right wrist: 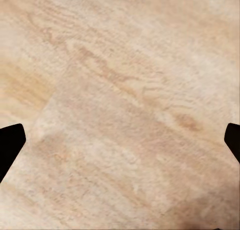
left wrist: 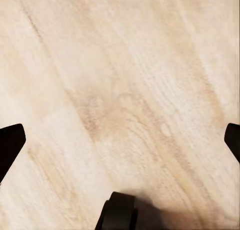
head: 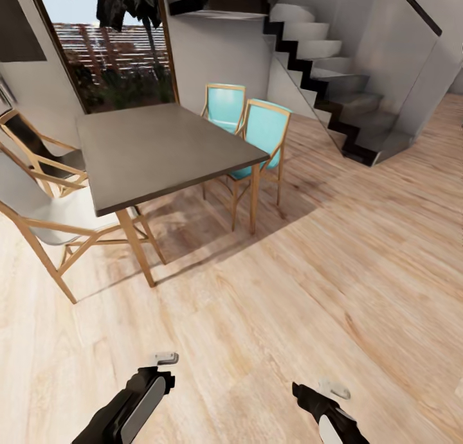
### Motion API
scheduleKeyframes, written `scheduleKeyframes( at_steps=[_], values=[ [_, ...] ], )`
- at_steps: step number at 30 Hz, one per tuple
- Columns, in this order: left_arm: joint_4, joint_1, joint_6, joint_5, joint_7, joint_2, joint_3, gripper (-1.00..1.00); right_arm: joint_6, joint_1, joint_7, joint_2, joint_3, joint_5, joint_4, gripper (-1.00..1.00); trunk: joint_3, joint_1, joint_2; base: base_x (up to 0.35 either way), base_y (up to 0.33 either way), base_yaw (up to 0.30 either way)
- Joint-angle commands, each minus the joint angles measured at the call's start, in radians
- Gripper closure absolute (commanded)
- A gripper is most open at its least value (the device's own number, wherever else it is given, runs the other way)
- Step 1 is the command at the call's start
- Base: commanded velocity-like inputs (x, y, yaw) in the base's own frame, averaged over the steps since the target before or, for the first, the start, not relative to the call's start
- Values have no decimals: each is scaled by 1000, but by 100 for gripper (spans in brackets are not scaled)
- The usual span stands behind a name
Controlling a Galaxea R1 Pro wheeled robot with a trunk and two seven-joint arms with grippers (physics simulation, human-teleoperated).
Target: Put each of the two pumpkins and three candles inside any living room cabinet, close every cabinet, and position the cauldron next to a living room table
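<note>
Light wood-plank floor (head: 308,283) covers the room. Both arms hang low over it in the head view.

Left gripper (head: 166,358): fingers point down at the floor. In the left wrist view the two dark fingertips (left wrist: 10,142) sit at opposite edges of the picture, spread wide apart, with bare floor planks (left wrist: 125,90) between them. Nothing is held and nothing is touched.

Right gripper (head: 334,389): same posture. In the right wrist view the fingertips (right wrist: 10,142) again stand at opposite edges, spread wide, with only floor planks (right wrist: 125,105) between them. Nothing is held.

Ahead and to the left stands a tall dining table (head: 161,151) with a dark grey matt top and light wooden legs. This is not the low glossy bench of the task. Two turquoise chairs (head: 263,139) with wooden frames stand at its far side, close together. One pale chair and one black chair with wooden frames stand at its left side.

Behind the table, a tall window (head: 109,45) shows foliage and a slatted fence. To the right, a grey staircase (head: 334,84) with dark risers climbs toward the upper left, bordered by a glass panel.

No pumpkin, candle, cabinet or cauldron is visible, so their location cannot be stated.
</note>
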Motion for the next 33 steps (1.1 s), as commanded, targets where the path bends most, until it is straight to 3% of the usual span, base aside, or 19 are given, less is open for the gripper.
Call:
scheduleKeyframes(
  at_steps=[1, 4, 8, 12, 23, 33],
  values=[
    [0, -1, 1, 10, 10, 0, -5, -100, 3, 0, -8, -1, 3, -8, -2, -100, -1, 1, 0, 337, 0, -113],
    [3, -1, 1, 7, 10, -1, -5, -100, 2, 0, -8, -1, 3, -8, -2, -100, -3, 1, 0, 337, -26, -187],
    [10, -1, 1, -31, 10, -7, -4, -100, 1, 0, -8, -1, 2, -8, -2, -100, -5, 1, 0, 326, -112, -242],
    [23, -1, -3, -47, 10, -19, -4, -100, 1, -1, -8, -1, 1, -8, -2, -100, -7, 1, 0, 295, -181, -254],
    [25, -1, -7, -49, 10, -21, -4, -100, 1, -1, -8, -1, -1, -8, -2, -100, -13, 1, 0, 208, -160, -256],
    [25, -1, -7, -49, 10, -21, -4, -100, 1, -1, -8, -1, -3, -8, -2, -100, -19, 1, 0, 30, -18, -257]
  ],
)
